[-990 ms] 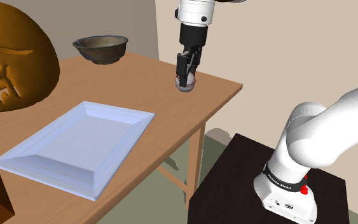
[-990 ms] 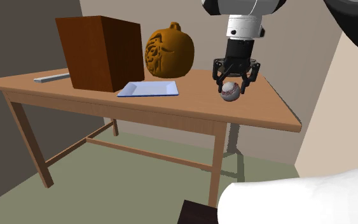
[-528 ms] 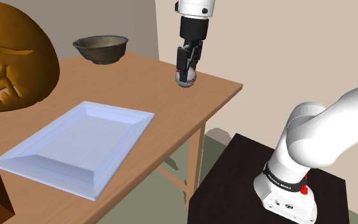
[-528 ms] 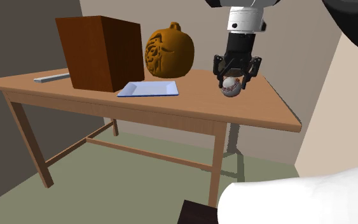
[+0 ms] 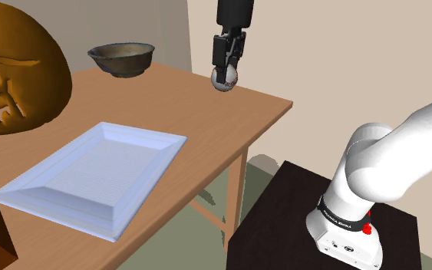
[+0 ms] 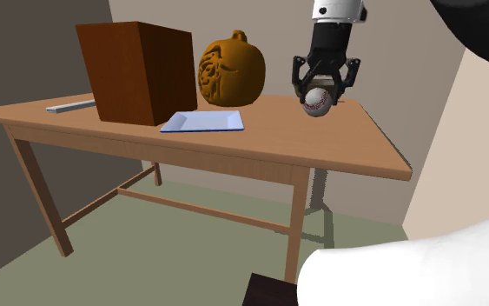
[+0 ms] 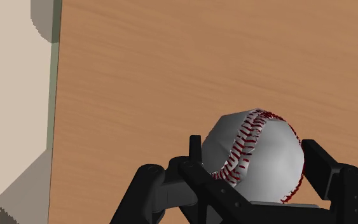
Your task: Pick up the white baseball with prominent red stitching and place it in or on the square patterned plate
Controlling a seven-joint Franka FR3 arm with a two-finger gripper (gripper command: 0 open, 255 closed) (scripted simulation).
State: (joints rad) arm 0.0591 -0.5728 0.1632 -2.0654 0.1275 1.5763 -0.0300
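Note:
The white baseball [image 5: 224,78] with red stitching hangs in the air above the wooden table [image 5: 168,100], clasped by my black gripper [image 5: 225,74], which is shut on it. From the second exterior view the baseball [image 6: 317,102] sits between the fingers of the gripper [image 6: 319,97], well clear of the tabletop. Close up, the baseball [image 7: 255,156] fills the space between the two fingers [image 7: 199,167]. The pale square plate [image 5: 95,173] lies flat on the table toward the shoulder view's lower left, some way from the gripper. It also appears as the plate [image 6: 204,122] beside the pumpkin.
A dark bowl [image 5: 121,58] stands at the table's far side. A large carved orange pumpkin [image 5: 14,69] and a brown box [image 6: 136,72] sit close to the plate. A grey flat bar [image 6: 70,107] lies left of the box in the second exterior view. The table edge [image 5: 260,126] drops off near my stand [image 5: 283,222].
The gripper has risen straight up with the baseball held in it, lifting the ball farther from the tabletop. Nothing else has moved.

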